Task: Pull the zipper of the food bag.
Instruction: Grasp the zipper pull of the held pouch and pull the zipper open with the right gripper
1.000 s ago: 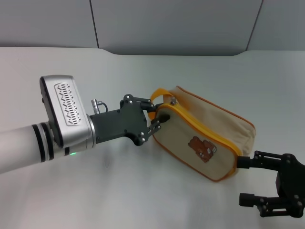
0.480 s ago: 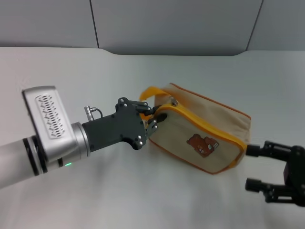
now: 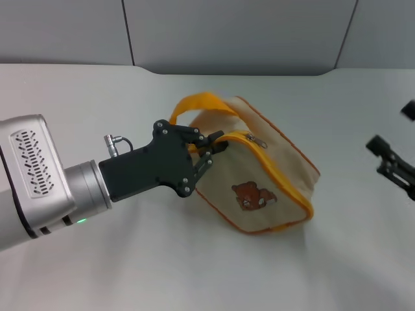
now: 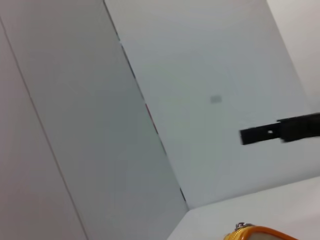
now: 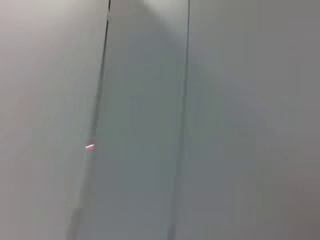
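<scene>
The beige food bag [image 3: 259,175] with its bear print [image 3: 249,195] lies in the middle of the table in the head view. The yellow-orange zipper [image 3: 285,175] edges the bear panel, and its small silver pull tab [image 3: 257,139] sits near the bag's left end. The orange strap handle [image 3: 198,103] arches above that end. My left gripper [image 3: 209,152] is shut on the bag's left end, just beside the zipper's start. My right gripper [image 3: 394,146] is open and empty at the right edge, well clear of the bag. The left wrist view shows a sliver of the bag's orange edge [image 4: 257,233].
The pale table [image 3: 130,259] stretches around the bag, with a grey panelled wall [image 3: 227,32] behind it. The left wrist view shows that wall and a finger of the right gripper [image 4: 280,131] farther off. The right wrist view shows only grey wall.
My left gripper has drawn the bag to the left and raised its left end, so the handle stands higher. My right gripper has moved up and right, away from the bag's right end.
</scene>
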